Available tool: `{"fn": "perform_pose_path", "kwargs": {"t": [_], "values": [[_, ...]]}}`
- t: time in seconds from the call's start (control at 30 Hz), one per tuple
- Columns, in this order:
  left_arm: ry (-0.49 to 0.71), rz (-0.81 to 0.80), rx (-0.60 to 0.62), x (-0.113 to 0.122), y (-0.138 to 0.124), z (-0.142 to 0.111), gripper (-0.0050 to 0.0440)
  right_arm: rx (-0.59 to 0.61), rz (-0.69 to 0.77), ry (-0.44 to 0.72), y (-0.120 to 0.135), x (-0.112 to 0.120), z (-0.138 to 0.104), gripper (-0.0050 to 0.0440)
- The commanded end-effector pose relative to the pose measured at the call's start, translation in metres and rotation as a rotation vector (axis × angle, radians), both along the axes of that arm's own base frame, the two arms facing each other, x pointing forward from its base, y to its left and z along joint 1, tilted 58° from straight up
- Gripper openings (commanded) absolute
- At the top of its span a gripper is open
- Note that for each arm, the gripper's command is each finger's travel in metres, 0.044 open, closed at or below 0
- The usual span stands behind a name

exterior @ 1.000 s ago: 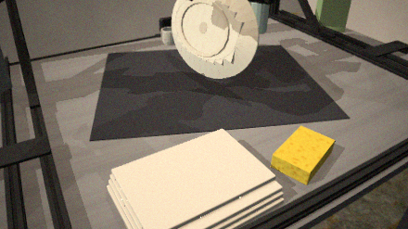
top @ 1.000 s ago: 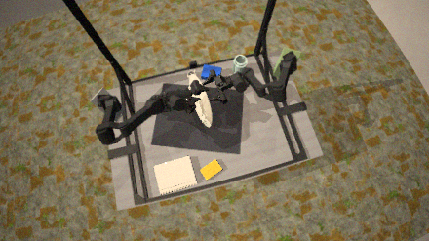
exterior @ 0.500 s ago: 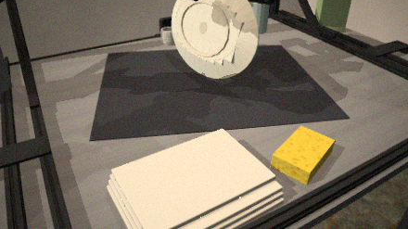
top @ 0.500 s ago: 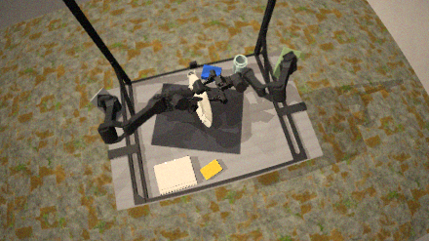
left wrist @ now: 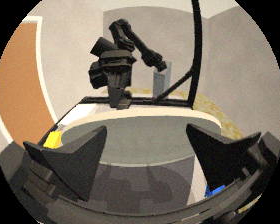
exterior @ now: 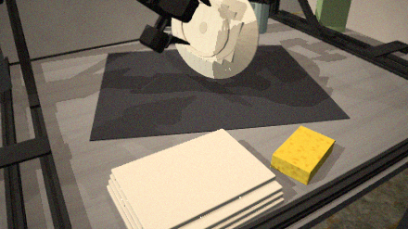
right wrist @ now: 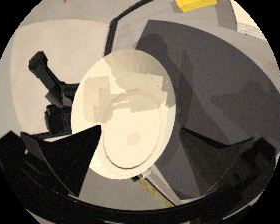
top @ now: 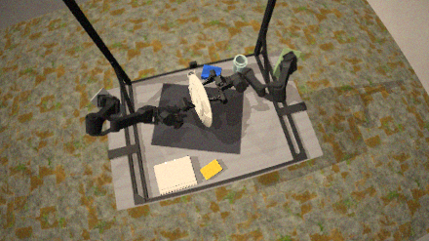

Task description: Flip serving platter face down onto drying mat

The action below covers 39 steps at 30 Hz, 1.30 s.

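The cream serving platter (top: 200, 100) (exterior: 243, 43) (left wrist: 141, 145) (right wrist: 133, 155) stands nearly on edge over the dark drying mat (top: 224, 138) (exterior: 139, 112) (right wrist: 241, 65). Its ringed side faces my right gripper, its plain shaded side my left. Whether its lower rim touches the mat is unclear. My right gripper (top: 187, 110) (exterior: 199, 24) (right wrist: 141, 131) is open; its fingertips overlap the ringed side in the exterior view, and contact cannot be told. My left gripper (top: 209, 92) (left wrist: 148, 129) is open close to the plain side; in the exterior view the platter mostly hides it.
A white stack (top: 175, 172) (exterior: 190, 177) and a yellow sponge (top: 211, 169) (exterior: 303, 154) lie beyond the mat's near edge. A blue block (top: 208, 71), a mint cup (top: 240, 63) and a green box (exterior: 334, 1) stand at the back. Dark rails edge the table.
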State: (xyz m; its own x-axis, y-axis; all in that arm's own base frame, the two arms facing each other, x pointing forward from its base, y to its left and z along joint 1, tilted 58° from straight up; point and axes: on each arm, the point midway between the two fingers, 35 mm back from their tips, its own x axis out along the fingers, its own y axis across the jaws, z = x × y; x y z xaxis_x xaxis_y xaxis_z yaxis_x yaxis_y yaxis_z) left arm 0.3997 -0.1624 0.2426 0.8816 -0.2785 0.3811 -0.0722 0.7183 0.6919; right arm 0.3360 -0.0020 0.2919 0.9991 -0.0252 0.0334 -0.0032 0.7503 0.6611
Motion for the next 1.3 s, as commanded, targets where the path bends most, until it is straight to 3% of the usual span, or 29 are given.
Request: {"fn": "perform_pose_path", "kwargs": {"t": [0.0, 0.07, 0.2, 0.57, 1.27], "values": [[-0.002, 0.002, 0.001, 0.0, 0.0, 0.001, 0.044, -0.001, 0.019, 0.016, -0.031, -0.027, -0.032, 0.044], [-0.002, 0.002, 0.001, 0.0, 0.0, 0.001, 0.044, -0.001, 0.019, 0.016, -0.031, -0.027, -0.032, 0.044], [-0.002, 0.002, 0.001, 0.0, 0.0, 0.001, 0.044, 0.01, -0.017, 0.046, -0.06, -0.054, -0.066, 0.044], [0.082, 0.087, -0.006, -0.015, 0.017, -0.018, 0.044, 0.055, -0.091, 0.087, -0.092, -0.105, -0.128, 0.044], [0.203, 0.204, -0.018, -0.03, 0.045, -0.049, 0.044, 0.056, -0.092, 0.087, -0.092, -0.106, -0.129, 0.044]]}}
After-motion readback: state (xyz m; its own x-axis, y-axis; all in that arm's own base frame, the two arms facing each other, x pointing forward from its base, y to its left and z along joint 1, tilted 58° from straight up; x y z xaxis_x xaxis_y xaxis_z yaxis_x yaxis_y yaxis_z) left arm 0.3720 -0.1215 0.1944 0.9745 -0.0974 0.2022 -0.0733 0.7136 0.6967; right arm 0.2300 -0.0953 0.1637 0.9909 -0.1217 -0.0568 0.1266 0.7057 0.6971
